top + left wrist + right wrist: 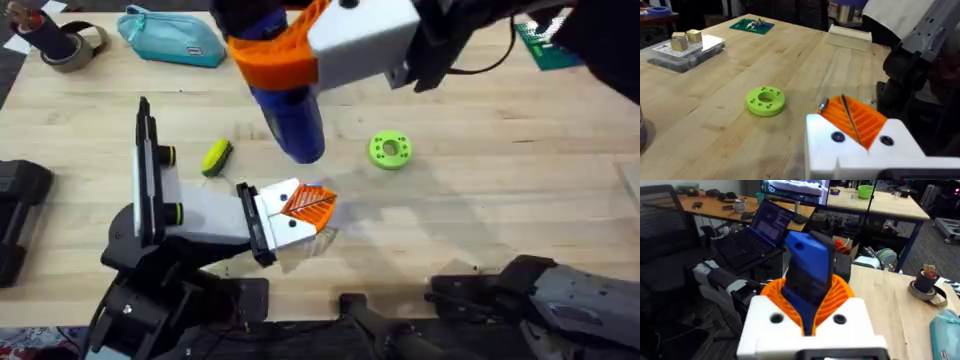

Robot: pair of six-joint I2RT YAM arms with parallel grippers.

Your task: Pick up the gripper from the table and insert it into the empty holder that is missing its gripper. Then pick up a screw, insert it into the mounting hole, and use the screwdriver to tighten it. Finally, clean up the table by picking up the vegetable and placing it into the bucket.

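Right fingers (275, 55) clamping screwdriver (293, 125), raised over desk (480, 170) | left fingers (855, 125): grip state unclear, hovering low near green disc (390, 150) | gripper (308, 204) sitting against holder (258, 224) | vegetable (216, 157) lying beside holder.

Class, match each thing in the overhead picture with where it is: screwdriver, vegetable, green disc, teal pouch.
Things:
1. screwdriver
2. vegetable
3. green disc
4. teal pouch

Places:
A. at the far edge of the table
B. gripped in the right claw, raised
C. lying flat on open wood, nothing touching it
D. close beside a ringed knob

Pairs: 1-B, 2-D, 3-C, 4-A
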